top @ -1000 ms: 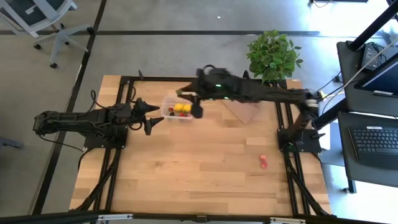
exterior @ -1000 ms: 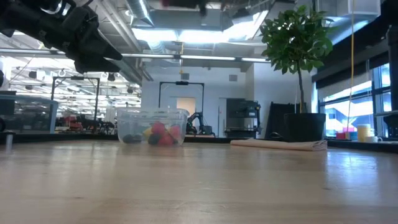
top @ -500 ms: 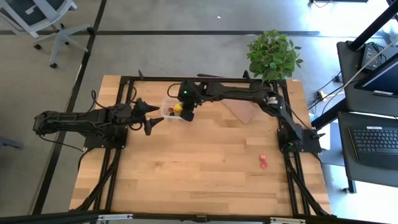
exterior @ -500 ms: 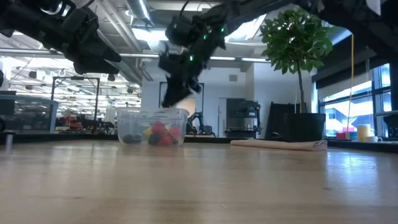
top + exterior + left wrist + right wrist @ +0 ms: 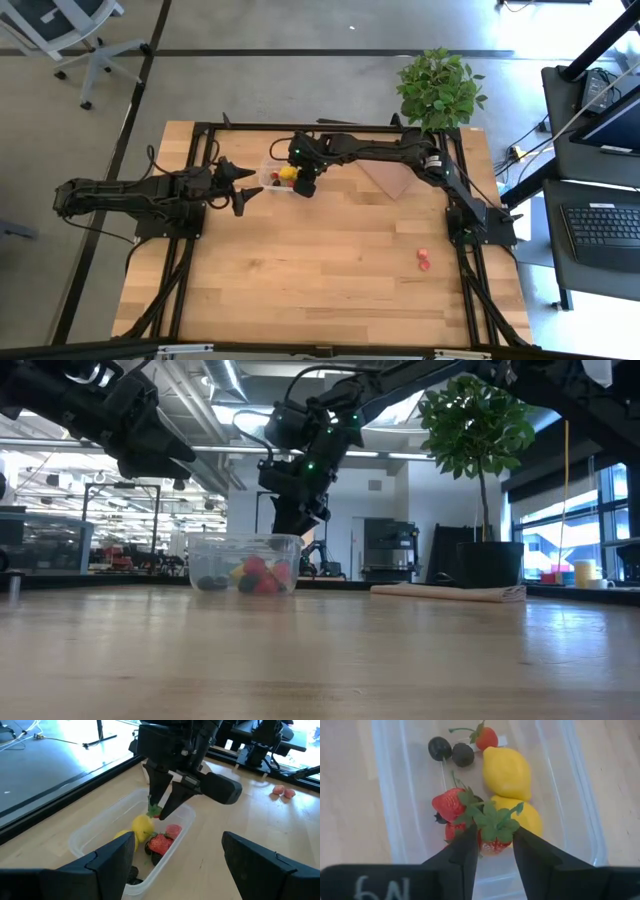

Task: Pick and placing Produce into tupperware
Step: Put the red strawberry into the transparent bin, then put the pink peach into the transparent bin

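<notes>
The clear tupperware [image 5: 283, 178] stands on the table's far left part. It holds two yellow lemons [image 5: 507, 772], red strawberries [image 5: 449, 804] and dark berries [image 5: 440, 747]. My right gripper [image 5: 495, 840] points steeply down into it, shut on a red strawberry [image 5: 492, 842] with green leaves. In the left wrist view this right gripper [image 5: 159, 812] stands over the tupperware's [image 5: 100, 820] far end. My left gripper [image 5: 245, 185] waits open just left of the tupperware, above the table. Two more strawberries [image 5: 423, 260] lie at the table's right. My right gripper pinches the strawberry's red body [image 5: 490, 847] between its two fingertips, leaves uppermost. The fingers come from above, slanting down from the table's right. The strawberry hangs just over the pieces in the tupperware, about level with its rim [image 5: 245, 538].
A folded pink cloth [image 5: 390, 178] lies right of the tupperware. A potted plant [image 5: 438, 88] stands at the far right corner. Black frame rails run along the table's left, right and far sides. The table's near half is bare wood.
My right gripper has come down from high above the table to the tupperware, shifting a little toward the table's near edge and tipping from nearly level to steeply downward. The strawberry has come with it. The tupperware has stayed in place.
</notes>
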Controlling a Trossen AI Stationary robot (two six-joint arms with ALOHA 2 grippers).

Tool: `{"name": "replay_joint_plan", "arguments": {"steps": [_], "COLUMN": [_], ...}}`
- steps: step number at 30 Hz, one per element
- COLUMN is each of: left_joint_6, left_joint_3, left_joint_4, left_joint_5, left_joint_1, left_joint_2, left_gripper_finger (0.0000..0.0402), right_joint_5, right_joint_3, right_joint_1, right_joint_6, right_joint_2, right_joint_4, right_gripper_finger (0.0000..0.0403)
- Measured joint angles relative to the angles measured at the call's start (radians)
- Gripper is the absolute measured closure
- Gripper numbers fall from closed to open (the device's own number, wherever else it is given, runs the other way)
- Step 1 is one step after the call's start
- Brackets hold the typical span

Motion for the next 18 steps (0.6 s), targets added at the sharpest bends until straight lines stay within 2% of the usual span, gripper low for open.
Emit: {"name": "replay_joint_plan", "arguments": {"steps": [10, 14, 18], "left_joint_6": [0.000, 0.000, 0.000], "left_joint_3": [0.000, 0.000, 0.000], "left_joint_4": [0.000, 0.000, 0.000], "left_joint_5": [0.000, 0.000, 0.000], "left_joint_1": [0.000, 0.000, 0.000], "left_joint_2": [0.000, 0.000, 0.000], "left_gripper_finger": [0.0111, 0.0111, 0.0111], "right_joint_5": [0.000, -0.002, -0.002], "right_joint_3": [0.000, 0.005, 0.080], "right_joint_1": [0.000, 0.000, 0.000], "right_joint_6": [-0.003, -0.036, -0.079], "right_joint_2": [-0.001, -0.002, -0.004], "right_joint_4": [0.011, 0.016, -0.077], "right_gripper_finger": [0.0266, 0.0234, 0.0184]}}
